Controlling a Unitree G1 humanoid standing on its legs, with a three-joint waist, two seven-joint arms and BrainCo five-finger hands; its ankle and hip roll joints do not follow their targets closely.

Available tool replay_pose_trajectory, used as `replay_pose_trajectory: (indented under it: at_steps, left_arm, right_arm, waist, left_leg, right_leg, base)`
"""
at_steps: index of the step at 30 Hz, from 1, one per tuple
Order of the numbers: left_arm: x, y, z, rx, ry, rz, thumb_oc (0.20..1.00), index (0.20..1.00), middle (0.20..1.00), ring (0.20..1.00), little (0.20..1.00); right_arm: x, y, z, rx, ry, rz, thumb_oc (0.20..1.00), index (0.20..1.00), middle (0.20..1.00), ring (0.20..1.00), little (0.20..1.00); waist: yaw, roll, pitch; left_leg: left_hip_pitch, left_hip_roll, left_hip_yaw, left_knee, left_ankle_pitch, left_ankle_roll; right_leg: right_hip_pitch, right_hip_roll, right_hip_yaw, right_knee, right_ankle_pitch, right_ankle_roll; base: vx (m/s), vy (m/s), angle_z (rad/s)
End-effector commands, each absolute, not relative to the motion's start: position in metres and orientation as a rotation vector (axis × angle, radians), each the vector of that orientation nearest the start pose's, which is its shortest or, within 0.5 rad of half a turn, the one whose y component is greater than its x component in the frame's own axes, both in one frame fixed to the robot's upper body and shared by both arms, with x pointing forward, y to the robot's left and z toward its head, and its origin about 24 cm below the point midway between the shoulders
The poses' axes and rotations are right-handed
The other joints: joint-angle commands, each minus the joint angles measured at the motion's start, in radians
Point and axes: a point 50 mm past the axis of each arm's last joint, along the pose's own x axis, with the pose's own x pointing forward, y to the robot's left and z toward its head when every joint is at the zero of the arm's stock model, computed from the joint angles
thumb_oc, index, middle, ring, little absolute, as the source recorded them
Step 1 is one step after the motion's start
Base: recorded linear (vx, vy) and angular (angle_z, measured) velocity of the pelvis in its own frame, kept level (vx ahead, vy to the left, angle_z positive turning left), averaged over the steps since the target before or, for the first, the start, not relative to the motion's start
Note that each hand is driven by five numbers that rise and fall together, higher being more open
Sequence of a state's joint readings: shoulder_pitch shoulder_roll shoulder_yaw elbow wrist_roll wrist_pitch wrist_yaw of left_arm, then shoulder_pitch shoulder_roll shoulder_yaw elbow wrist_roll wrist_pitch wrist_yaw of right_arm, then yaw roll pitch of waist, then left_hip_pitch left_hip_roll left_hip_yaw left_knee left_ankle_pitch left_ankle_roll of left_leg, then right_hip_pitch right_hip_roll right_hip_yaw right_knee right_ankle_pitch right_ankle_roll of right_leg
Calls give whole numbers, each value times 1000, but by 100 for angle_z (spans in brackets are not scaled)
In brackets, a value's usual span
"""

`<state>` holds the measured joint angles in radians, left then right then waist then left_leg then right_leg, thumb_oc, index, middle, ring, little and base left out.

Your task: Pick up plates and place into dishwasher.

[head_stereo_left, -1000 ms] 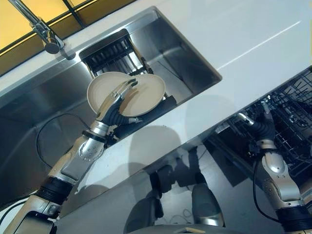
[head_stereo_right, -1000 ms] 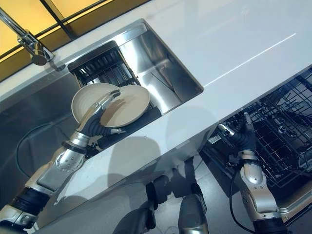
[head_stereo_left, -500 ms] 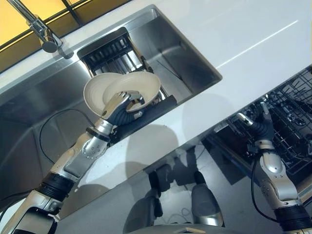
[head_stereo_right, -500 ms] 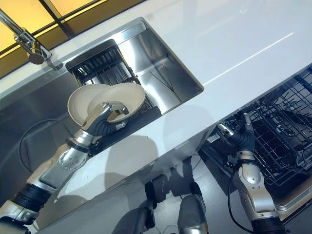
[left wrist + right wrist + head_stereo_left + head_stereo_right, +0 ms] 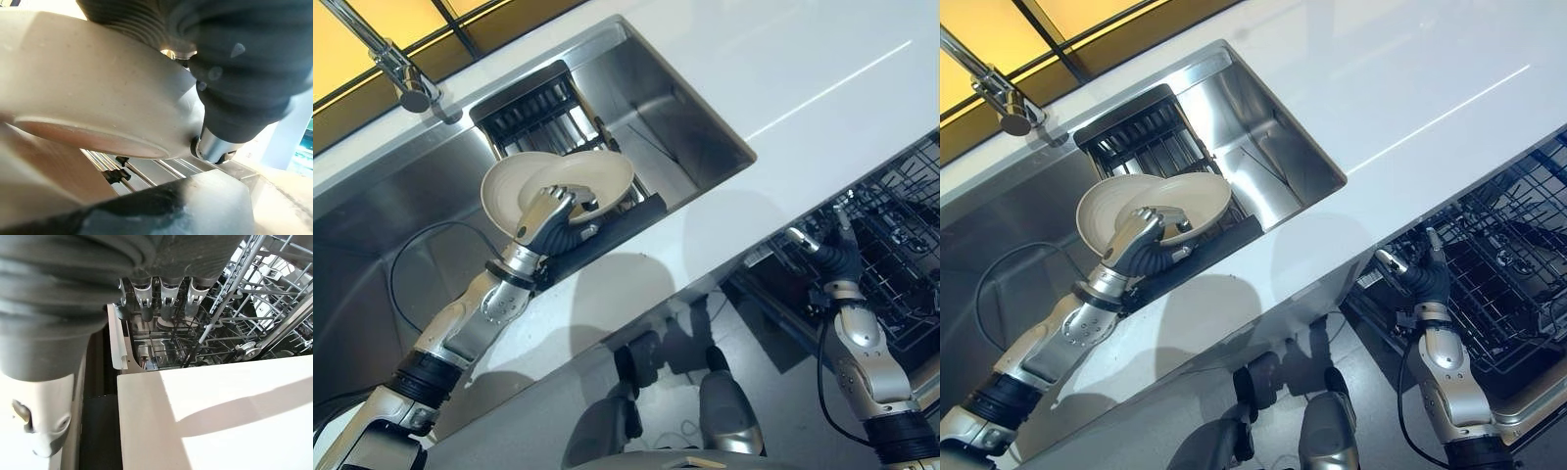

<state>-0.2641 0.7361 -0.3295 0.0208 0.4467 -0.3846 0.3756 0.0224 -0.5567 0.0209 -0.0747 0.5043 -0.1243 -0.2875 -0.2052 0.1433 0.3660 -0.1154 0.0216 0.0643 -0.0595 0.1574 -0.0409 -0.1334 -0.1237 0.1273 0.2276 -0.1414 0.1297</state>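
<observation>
— In the sink?
— A stainless steel sink set into a white countertop, with a black dish rack at its 1 o'clock end and a chrome faucet at 11 o'clock. Leaning against the rack's near edge, two cream plates: a front plate and, overlapping it toward 9 o'clock, a rear plate.

— Held by anything?
— By the left hand, reaching up from 7 o'clock, fingers curled over the front plate's lower rim and pinching it, thumb beneath. Seen close in the left wrist view: the pale underside of that plate pressed against the dark ribbed cover, rack bars below.

— And the dishwasher?
— Open at 3 o'clock, below the countertop edge. Inside, a dark wire dishwasher rack; contents hard to make out among the tines in either eye view.

— The other hand?
— Right hand raised at the dishwasher rack's near corner, fingers straight and spread, thumb apart, holding nothing. Same straight fingers in the right wrist view, pointing toward the wire tines.
</observation>
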Motion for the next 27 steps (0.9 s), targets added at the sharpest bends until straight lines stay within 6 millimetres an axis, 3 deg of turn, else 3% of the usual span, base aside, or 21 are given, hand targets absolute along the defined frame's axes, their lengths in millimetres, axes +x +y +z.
replay_pose_trajectory:
  at_steps: [1, 9, 16, 20, 27]
  left_arm:
    - [267, 191, 126, 1012, -688, -109, 200, 200, 200, 200, 200]
    - [257, 210, 144, 927, -796, 95, 200, 200, 200, 200, 200]
    - [243, 217, 158, 934, -887, 146, 200, 200, 200, 200, 200]
    - [241, 217, 165, 926, -906, 137, 200, 200, 200, 200, 200]
    - [233, 211, 175, 826, -927, 49, 200, 200, 200, 200, 200]
  right_arm:
    - [262, -228, 117, -6, -270, -126, 1000, 1000, 1000, 1000, 1000]
    - [255, -225, 107, 18, -259, -123, 1000, 1000, 1000, 1000, 1000]
    - [249, -223, 102, 28, -258, -121, 1000, 1000, 1000, 1000, 1000]
    - [251, -222, 115, 26, -305, -126, 1000, 1000, 1000, 1000, 1000]
    - [245, -229, 155, 16, -496, -186, 1000, 1000, 1000, 1000, 1000]
  waist:
    - [57, -62, -39]
    - [86, -92, -95]
    - [112, -112, -174]
    - [126, -122, -206]
    - [147, -133, -253]
  left_leg:
    - [51, -23, -32, 98, -177, -2]
    - [84, -15, -44, 91, -190, -4]
    - [119, -3, -59, 76, -197, -9]
    - [134, 4, -67, 69, -189, -13]
    - [164, 12, -79, 54, -197, -12]
  right_leg:
    - [-12, -41, -25, -171, 193, 4]
    - [35, -38, -49, -196, 188, 3]
    - [89, -27, -71, -225, 181, 2]
    - [111, -19, -84, -234, 185, 1]
    - [151, -3, -104, -242, 167, -4]
  base:
    - [0, 0, 0]
    - [28, -54, 3]
    - [45, -55, 11]
    - [-3, -45, 5]
    - [-6, -15, 6]
